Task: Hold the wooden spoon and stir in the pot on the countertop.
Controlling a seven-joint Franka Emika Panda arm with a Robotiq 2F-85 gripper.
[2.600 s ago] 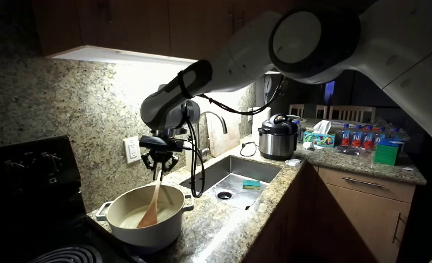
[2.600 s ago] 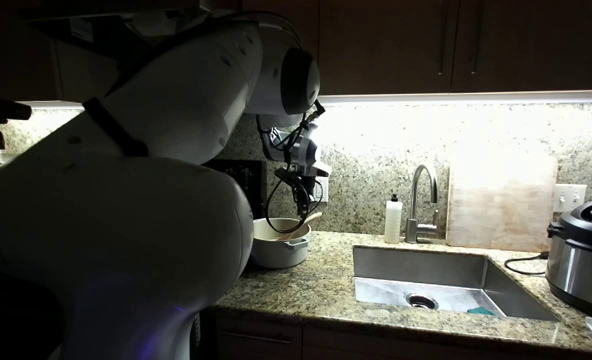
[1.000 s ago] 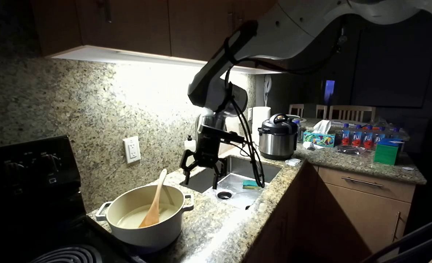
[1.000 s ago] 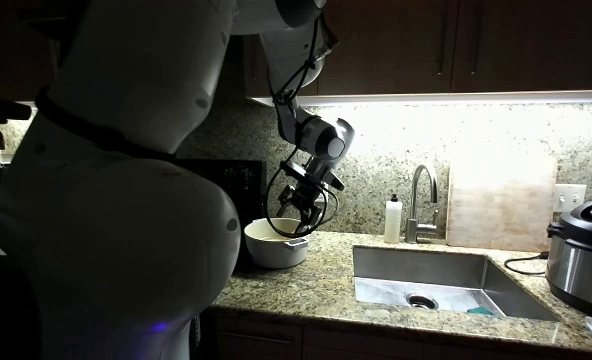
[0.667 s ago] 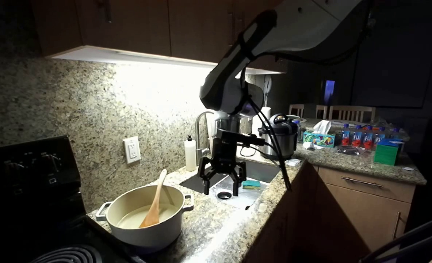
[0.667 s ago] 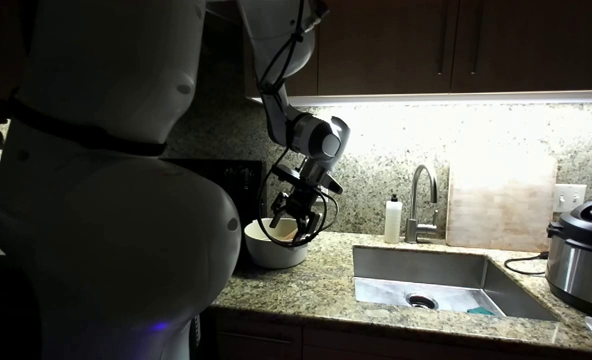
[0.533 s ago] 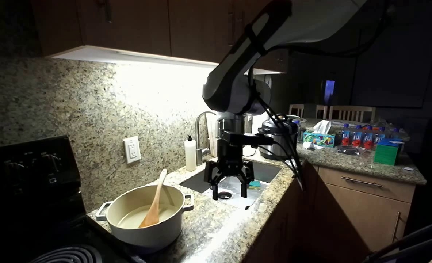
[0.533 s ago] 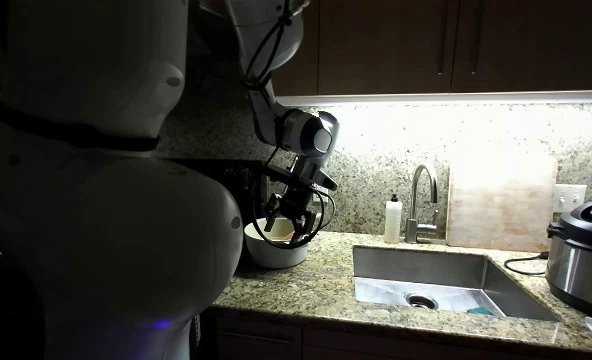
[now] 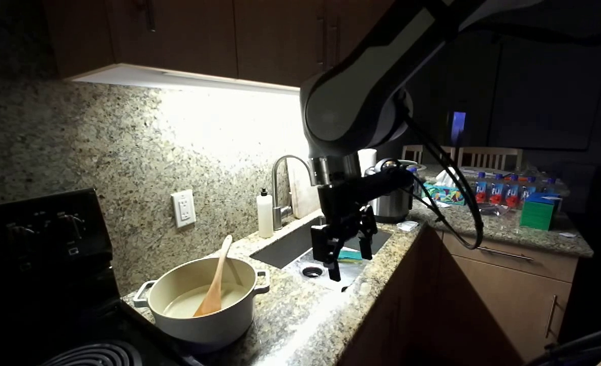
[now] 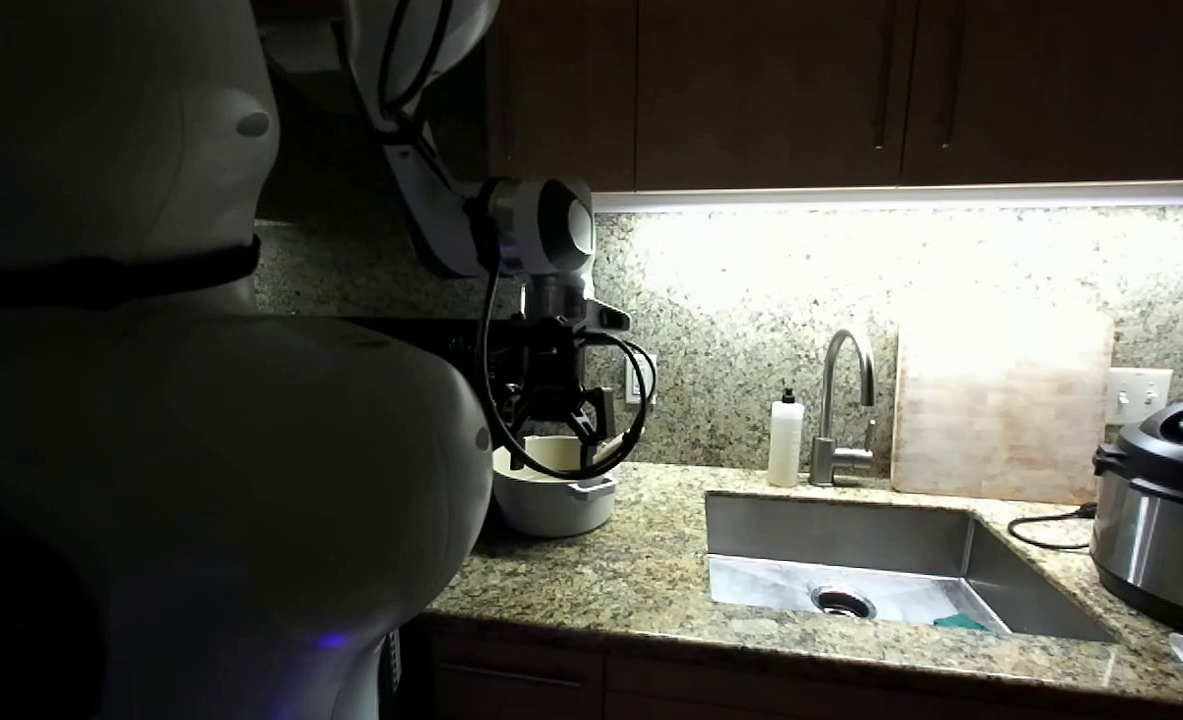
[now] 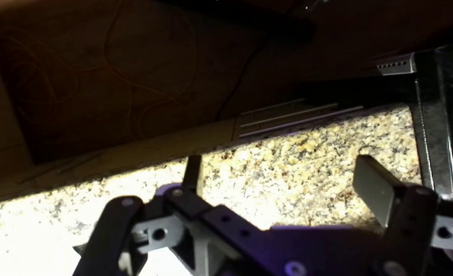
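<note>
The wooden spoon (image 9: 216, 287) leans in the cream-white pot (image 9: 203, 325), its bowl on the tan inside and its handle rising past the far rim. Nothing holds it. The pot stands on the speckled countertop (image 9: 280, 310) beside the stove. My gripper (image 9: 350, 263) hangs in the air, well apart from pot and spoon, jaws wide with nothing between them. In an exterior view, the gripper (image 10: 553, 460) and its cable overlap the pot (image 10: 556, 510) and hide most of the spoon. Below the open fingers, the wrist view shows bare countertop (image 11: 306, 172); pot and spoon are outside it.
A steel sink (image 10: 841, 540) with a green sponge (image 9: 350, 255) is set into the counter. Behind it stand a soap bottle (image 9: 265, 213), a faucet (image 10: 831, 400) and a cutting board (image 10: 1001, 410). A steel-and-black cooker (image 10: 1166, 520) stands past the sink. Cabinets hang overhead.
Earlier my gripper was at the top of the spoon's handle. It has since come away, opened wide, moved towards the sink side and turned. The spoon has stayed leaning in the pot.
</note>
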